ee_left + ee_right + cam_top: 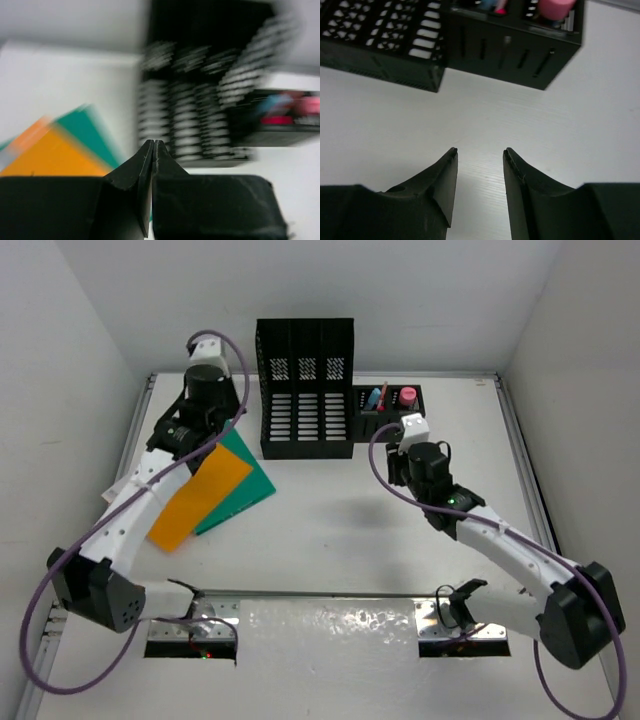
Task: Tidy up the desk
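The white desk [330, 530] holds an orange folder [200, 500] lying partly over a green folder [245, 485] at the left. My left gripper [235, 418] hovers over their far end, beside the black slotted file holder [305, 390]. In the blurred left wrist view its jaws [154, 142] are pressed together with nothing seen between them; the orange folder [50, 155] and green folder [87, 130] lie to the left. My right gripper [479, 152] is open and empty above bare desk [470, 115], in front of the low black organizer [510, 50].
The organizer [385, 405] stands right of the file holder and holds pens and a pink item [408, 396]. Metal rails [525, 470] run along the desk edges. White walls enclose the desk on three sides. A shiny plate [330, 625] lies at the near edge between the arm bases.
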`<action>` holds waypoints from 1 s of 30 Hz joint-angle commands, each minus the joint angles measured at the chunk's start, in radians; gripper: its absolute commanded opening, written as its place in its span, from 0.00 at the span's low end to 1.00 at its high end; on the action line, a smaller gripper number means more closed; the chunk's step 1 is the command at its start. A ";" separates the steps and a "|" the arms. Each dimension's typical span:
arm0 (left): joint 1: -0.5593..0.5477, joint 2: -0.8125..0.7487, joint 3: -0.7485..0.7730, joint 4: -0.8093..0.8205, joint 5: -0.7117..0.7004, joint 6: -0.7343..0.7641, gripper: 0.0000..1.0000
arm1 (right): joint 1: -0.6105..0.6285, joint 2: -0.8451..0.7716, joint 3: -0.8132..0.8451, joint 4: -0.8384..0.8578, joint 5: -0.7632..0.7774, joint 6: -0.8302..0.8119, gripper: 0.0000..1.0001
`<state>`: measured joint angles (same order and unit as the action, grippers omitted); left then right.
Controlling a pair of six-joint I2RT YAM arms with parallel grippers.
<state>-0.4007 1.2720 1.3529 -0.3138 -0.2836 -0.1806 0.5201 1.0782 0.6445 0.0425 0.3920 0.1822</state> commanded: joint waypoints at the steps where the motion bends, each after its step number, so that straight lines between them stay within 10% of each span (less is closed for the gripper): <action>1: 0.120 0.023 -0.067 -0.165 -0.253 -0.123 0.00 | 0.012 0.051 0.061 0.059 -0.173 0.051 0.40; 7: 0.497 0.162 -0.092 -0.186 -0.069 -0.125 0.10 | 0.021 0.118 0.090 0.123 -0.216 0.053 0.41; 11: 0.589 0.340 0.076 -0.290 -0.109 -0.051 0.42 | 0.023 0.127 0.067 0.157 -0.219 0.051 0.41; 15: 0.677 0.516 0.224 -0.356 0.084 0.039 0.43 | 0.023 0.115 0.027 0.172 -0.200 0.057 0.40; 18: 0.756 0.639 0.337 -0.425 0.326 0.110 0.73 | 0.023 0.095 0.000 0.178 -0.180 0.056 0.40; 30: 0.915 0.794 0.376 -0.461 0.452 0.176 0.67 | 0.023 -0.006 -0.060 0.132 -0.039 -0.010 0.39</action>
<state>0.5236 2.0899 1.7348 -0.7723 0.1436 -0.0376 0.5350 1.1049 0.5941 0.1555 0.2993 0.1982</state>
